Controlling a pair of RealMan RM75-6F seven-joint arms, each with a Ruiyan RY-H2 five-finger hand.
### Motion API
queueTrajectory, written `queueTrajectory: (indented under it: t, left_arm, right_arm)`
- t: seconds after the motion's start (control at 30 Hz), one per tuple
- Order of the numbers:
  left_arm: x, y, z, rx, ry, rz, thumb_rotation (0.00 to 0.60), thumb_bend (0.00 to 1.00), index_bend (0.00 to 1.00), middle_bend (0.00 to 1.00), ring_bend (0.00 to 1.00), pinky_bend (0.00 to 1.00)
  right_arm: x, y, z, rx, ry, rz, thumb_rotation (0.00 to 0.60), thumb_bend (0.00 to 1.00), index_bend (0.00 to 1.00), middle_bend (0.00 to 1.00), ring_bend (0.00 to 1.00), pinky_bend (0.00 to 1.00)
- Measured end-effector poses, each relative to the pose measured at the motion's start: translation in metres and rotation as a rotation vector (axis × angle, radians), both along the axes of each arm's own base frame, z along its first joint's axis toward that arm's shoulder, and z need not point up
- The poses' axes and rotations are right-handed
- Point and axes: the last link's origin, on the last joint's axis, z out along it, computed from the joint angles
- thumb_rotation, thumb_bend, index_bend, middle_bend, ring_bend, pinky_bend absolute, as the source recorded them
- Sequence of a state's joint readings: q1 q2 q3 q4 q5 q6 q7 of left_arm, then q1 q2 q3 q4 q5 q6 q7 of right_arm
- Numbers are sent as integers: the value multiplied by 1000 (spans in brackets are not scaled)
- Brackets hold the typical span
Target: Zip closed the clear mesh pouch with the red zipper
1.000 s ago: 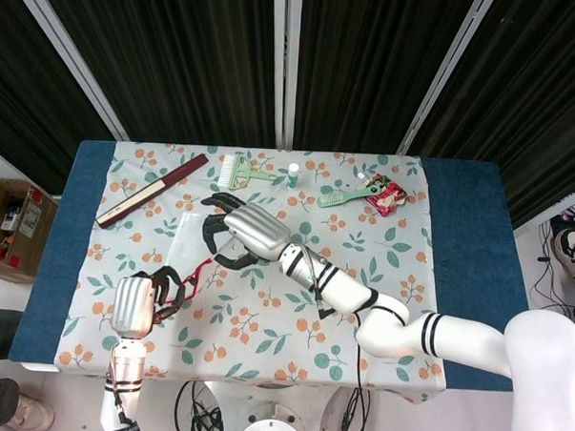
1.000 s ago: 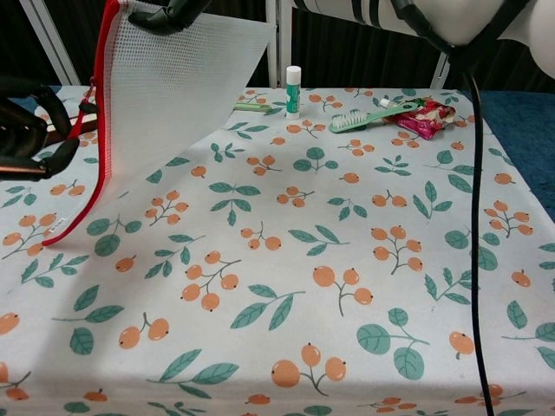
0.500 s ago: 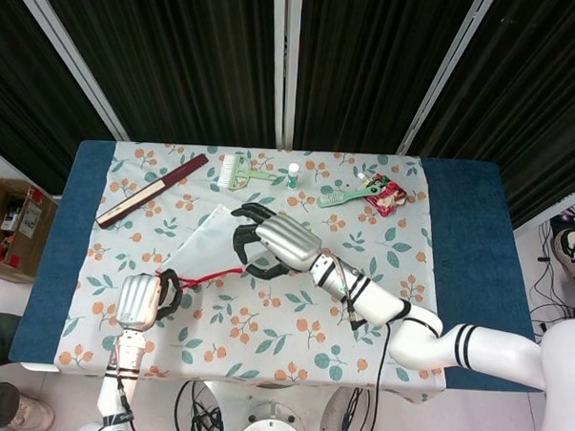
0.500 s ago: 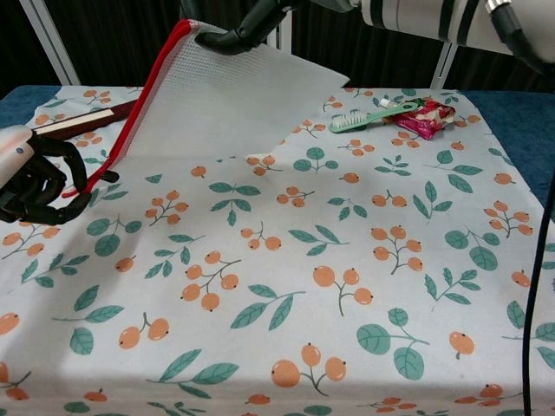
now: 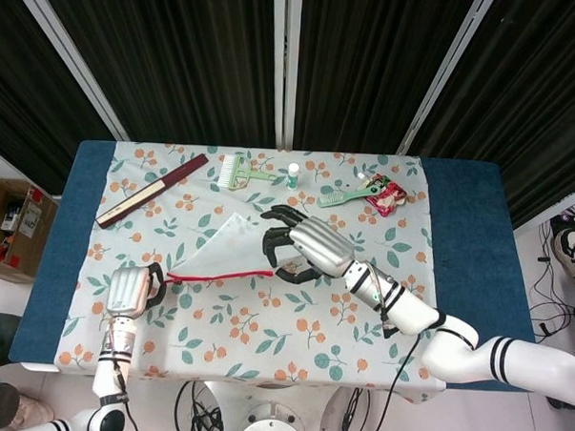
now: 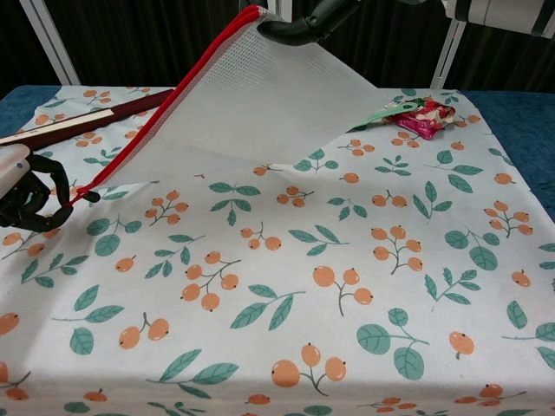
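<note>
The clear mesh pouch [image 5: 225,247] [image 6: 269,113] hangs stretched above the table between both hands. Its red zipper [image 5: 218,275] [image 6: 165,100] runs taut along the lower edge in the head view and slants up to the right in the chest view. My left hand [image 5: 130,290] [image 6: 26,192] pinches the zipper's left end low over the table's front left. My right hand [image 5: 307,250] [image 6: 308,22] grips the pouch's other end, raised above the table's middle. Only its dark fingertips show in the chest view. The zipper pull is too small to make out.
A dark red folded fan [image 5: 151,190] [image 6: 78,121] lies at the back left. Along the back edge lie a green brush [image 5: 242,171], a glue stick [image 5: 292,173], a green hairbrush [image 5: 338,197] and a red packet [image 5: 386,194] [image 6: 422,117]. The floral cloth [image 6: 303,286] covers the table.
My right hand has carried its end of the pouch rightward. My left hand drew back to the left, and the zipper has pulled straight and taut between them.
</note>
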State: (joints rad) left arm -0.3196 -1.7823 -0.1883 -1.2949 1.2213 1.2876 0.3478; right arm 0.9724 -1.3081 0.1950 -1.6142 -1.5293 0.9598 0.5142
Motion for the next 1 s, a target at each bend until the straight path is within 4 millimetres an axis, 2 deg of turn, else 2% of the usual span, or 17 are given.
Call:
queueTrajectory:
  t: [0.2, 0.47, 0.57, 0.67, 0.73, 0.8, 0.87, 1.0]
  left_arm:
    - [-7, 0, 1, -7, 24, 30, 600, 447, 747, 869, 836, 692]
    - [-5, 0, 5, 0, 57, 27, 600, 447, 733, 858, 828, 691]
    - [-2, -2, 6, -5, 45, 25, 600, 413, 584, 765, 743, 683]
    - [2, -3, 10, -12, 29, 19, 600, 324, 305, 525, 525, 662]
    - [7, -4, 15, -11, 5, 13, 600, 275, 219, 382, 390, 626]
    - [11, -5, 21, 1, -16, 2, 600, 245, 198, 322, 337, 587]
    - [16, -5, 31, 31, -25, -16, 600, 229, 194, 293, 309, 546]
    - [22, -6, 50, 90, -31, -47, 600, 212, 193, 287, 301, 491]
  right_arm:
    - [-11, 1, 11, -19, -21, -19, 600, 380, 941, 416, 118, 85]
    - [-20, 1, 19, -30, -36, -29, 600, 381, 941, 416, 118, 85]
    - [-23, 2, 18, -35, -31, -28, 600, 381, 941, 416, 118, 85]
    - [-26, 3, 15, -50, -11, -17, 600, 381, 940, 411, 118, 85]
    - [-29, 5, 11, -70, 13, -2, 600, 380, 927, 401, 118, 85]
    - [-34, 9, 4, -93, 48, 16, 600, 379, 867, 369, 116, 85]
    - [-40, 14, -6, -102, 89, 31, 600, 377, 764, 323, 97, 84]
    - [-64, 29, -28, -70, 209, 38, 600, 353, 449, 227, 23, 34]
